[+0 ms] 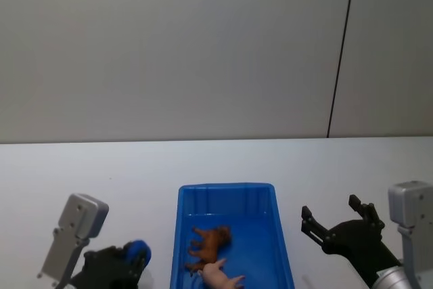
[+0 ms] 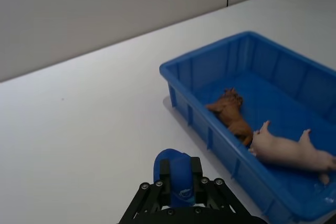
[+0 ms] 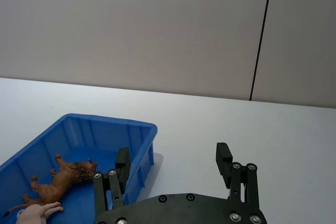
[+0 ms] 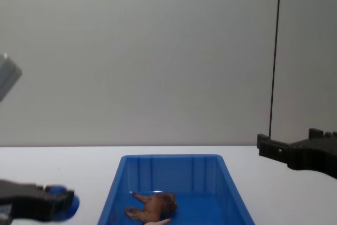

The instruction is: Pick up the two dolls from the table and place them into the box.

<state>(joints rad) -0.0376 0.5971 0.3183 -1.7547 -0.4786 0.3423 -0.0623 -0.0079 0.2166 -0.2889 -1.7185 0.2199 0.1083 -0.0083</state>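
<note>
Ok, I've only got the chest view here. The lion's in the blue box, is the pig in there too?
Observer: Yes. The head view shows the pig lying on its side inside the box, at the near end, next to the lion.
Operator: And the right tool, open or shut?
Observer: Open. Its wrist view shows the right tool with its fingers spread and nothing between them, outside the box on its right.
</note>
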